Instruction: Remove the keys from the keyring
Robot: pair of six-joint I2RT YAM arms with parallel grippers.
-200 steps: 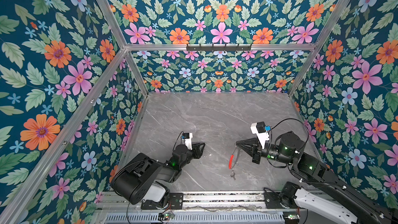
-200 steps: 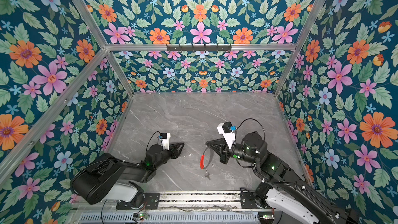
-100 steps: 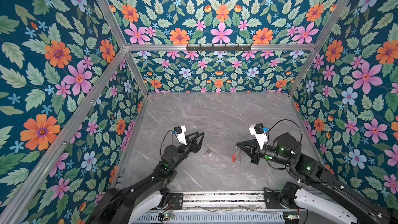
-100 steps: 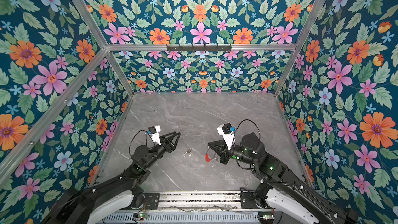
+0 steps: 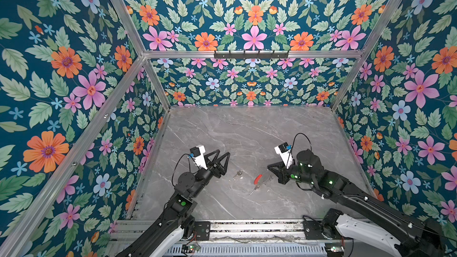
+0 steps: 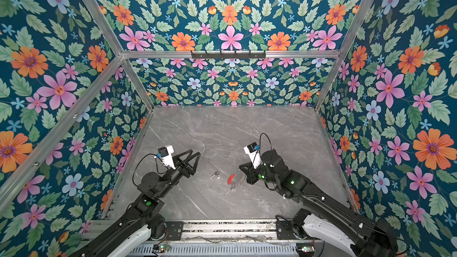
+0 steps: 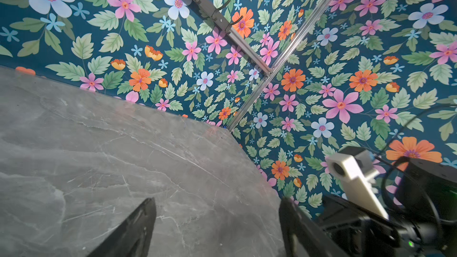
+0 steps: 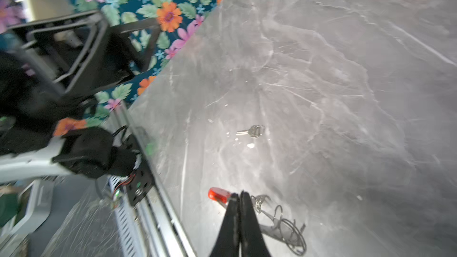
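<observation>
Keys [image 5: 238, 174] — one loose key lies flat on the grey marble tabletop [image 5: 247, 129], seen in both top views, at about seven o'clock from the tabletop's middle; it shows again in the right wrist view [image 8: 250, 131], apart from everything else. At four o'clock from it, near but not touching, lies the keyring [image 5: 262, 179], its red sleeve [image 5: 257, 178] toward the loose key and a second key [image 5: 253, 190] trailing off at seven o'clock from the sleeve. The right pincer [image 8: 239, 200] has its jaws pressed together, pinching the keyring just beside the red sleeve [image 8: 218, 194], with the thin hoop and small rings lying beyond its tips. The left pincer [image 5: 221, 156] stands at ten o'clock from the loose key, lifted off the tabletop, jaws spread wide with nothing between them.
</observation>
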